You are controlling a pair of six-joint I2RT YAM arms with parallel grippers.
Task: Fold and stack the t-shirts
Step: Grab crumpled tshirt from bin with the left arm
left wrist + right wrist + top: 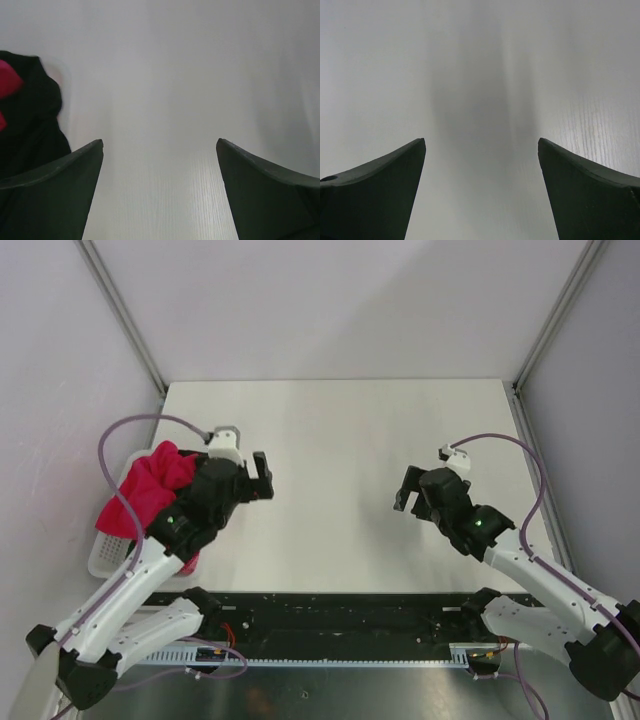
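The basket (103,560), white and latticed, stands at the left edge of the worktop (340,430), and everything the task needs is in it. The red t-shirt (150,490) is heaped in the basket and bulges above its rim. It is crumpled, so no long axis can be read, only a mound running roughly along the basket's length. The wrist view shows a dark t-shirt (30,130) against the red cloth. From above it cannot be told apart from the left arm (130,590), which crosses the right side of the basket. I cannot make out a third shirt for certain.

The left pincer (262,478) hangs just to the right of the basket, over bare worktop. Its jaws are wide apart with nothing between them, and they point away from the basket. In its own camera the cloth fills only the left margin, so the heap lies to its left and a little behind its reach.

The right pincer (405,490) is well apart from the basket, across the open middle of the worktop. Its jaws are also spread and empty, and its camera sees only white surface.

The left arm is plainly the nearer. I judge that the coming move turns on swinging its pincer back toward the basket and coming down on the top of the red mound. The open ground to the right of the basket is left for spreading the shirt.
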